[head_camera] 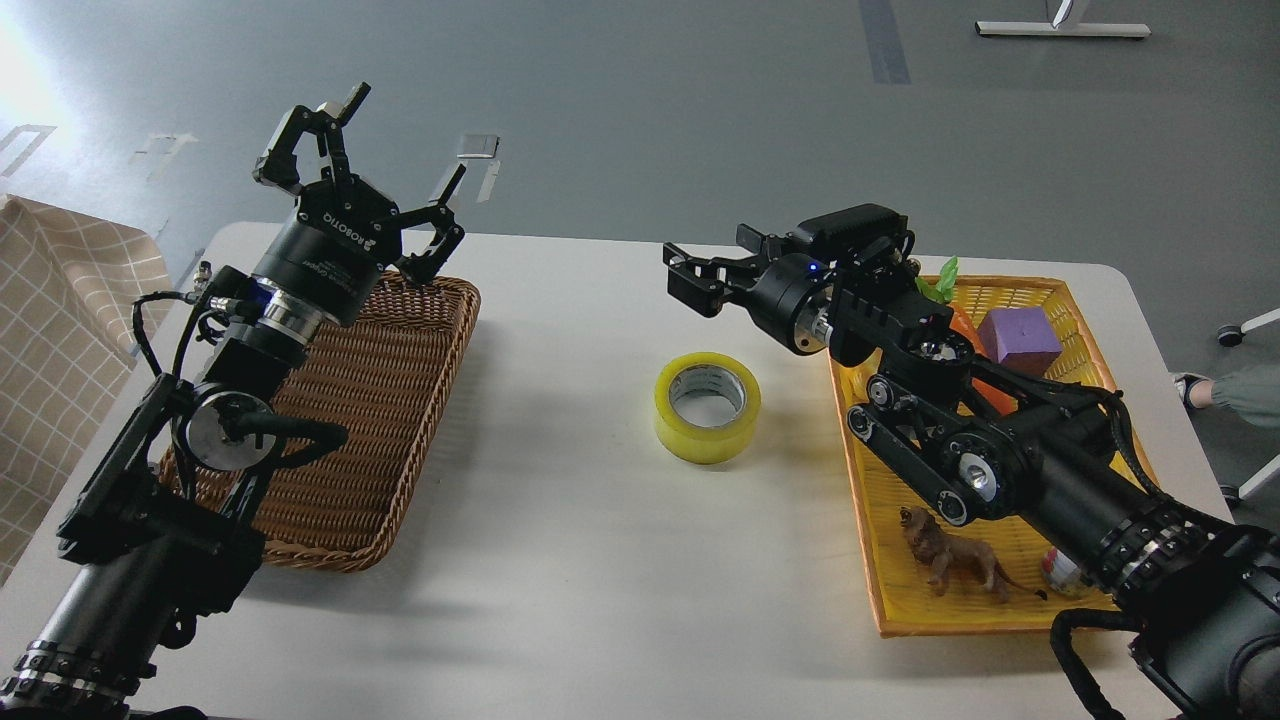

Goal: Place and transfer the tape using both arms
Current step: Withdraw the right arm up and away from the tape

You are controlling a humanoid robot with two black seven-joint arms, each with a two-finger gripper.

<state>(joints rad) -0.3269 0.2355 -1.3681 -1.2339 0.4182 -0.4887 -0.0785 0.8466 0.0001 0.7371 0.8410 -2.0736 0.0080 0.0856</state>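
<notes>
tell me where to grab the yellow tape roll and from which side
Grip the tape roll across its wall: one finger in the open core, one on the outer yellow face. It lies flat on the white table with the hole facing up, so come straight down from above. The right claw hangs nearest, its jaws already wide open.

table (560,560) | tape (707,407) centre | wicker basket (400,420) left | yellow tray (900,590) right

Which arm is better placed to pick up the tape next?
Probably the right. The tape lies flat on the table between the baskets, nearer the right end effector, and both end effectors are wide open.
</notes>
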